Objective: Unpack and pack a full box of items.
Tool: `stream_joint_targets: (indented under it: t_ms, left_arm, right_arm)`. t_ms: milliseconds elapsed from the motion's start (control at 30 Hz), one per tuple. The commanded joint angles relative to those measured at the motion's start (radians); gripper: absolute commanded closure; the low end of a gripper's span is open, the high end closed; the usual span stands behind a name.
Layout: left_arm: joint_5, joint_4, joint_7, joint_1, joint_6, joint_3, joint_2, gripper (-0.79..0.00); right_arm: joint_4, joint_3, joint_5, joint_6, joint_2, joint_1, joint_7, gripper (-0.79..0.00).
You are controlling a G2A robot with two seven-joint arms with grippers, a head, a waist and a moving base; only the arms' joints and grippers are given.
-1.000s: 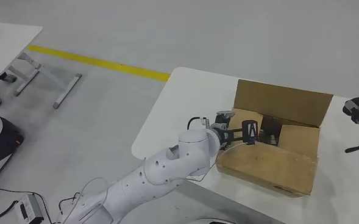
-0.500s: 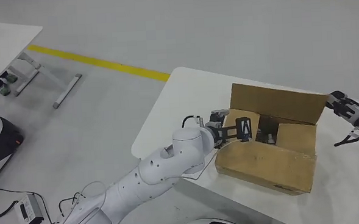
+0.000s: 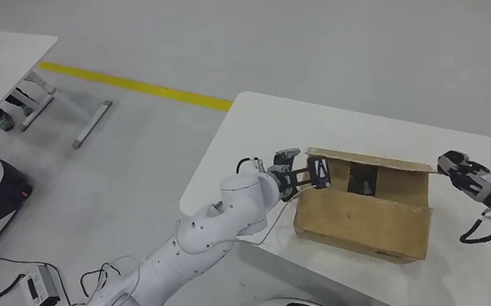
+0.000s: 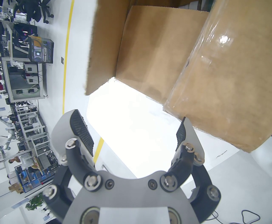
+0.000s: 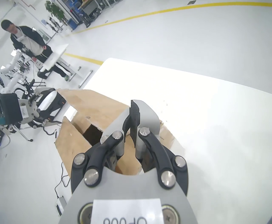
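- brown cardboard box [image 3: 362,222] sits on the white round-cornered table [image 3: 253,144], close to its robot-side edge, long side along that edge
- left gripper [image 4: 129,118] is at the box's left end, fingers spread wide, nothing between the pads; just beside the box, no contact that I can see
- right gripper [image 5: 133,110] is at the box's right end, fingers pressed together, holding nothing; it hangs over the corner of the far long flap [image 3: 371,157], contact can't be confirmed
- my read: the step in hand is folding the top flaps shut, the packing end of the task
- far long flap still stands up steeply beside the opening; a dark gap [image 3: 359,179] is left open mid-box
- to do it well: use the closed right fingers as a pusher and press near the fold line, not on the free edge, or the flap will likely spring back
- left end flap [image 4: 106,42] is already folded in, so the long flaps can land on top of it
- push down, not sideways: the box looks light and is near the table edge, so it could slide
- clear tape [image 4: 223,40] on one outer panel looks slick, so avoid gripping there
- contents: something dark shows in the gap, can't tell what or how many
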Motion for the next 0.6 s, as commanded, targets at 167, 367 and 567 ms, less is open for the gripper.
stream_joint_targets:
  t_ms: [167, 367, 567]
  left_arm:
    - [0.006, -0.016, 0.003, 0.030, -0.012, -0.024, 0.003, -0.785]
    - [0.006, -0.019, 0.005, 0.044, -0.018, -0.038, 0.003, -0.785]
    - [0.009, -0.003, 0.011, 0.045, -0.022, -0.038, 0.000, -0.785]
  right_arm:
    - [-0.080, 0.024, -0.057, -0.018, 0.010, -0.089, 0.027, 0.000]
    - [-0.132, 0.021, -0.031, -0.015, 0.011, -0.116, 0.026, 0.000]
    - [-0.142, -0.037, -0.015, 0.021, 0.005, -0.095, 0.024, 0.000]
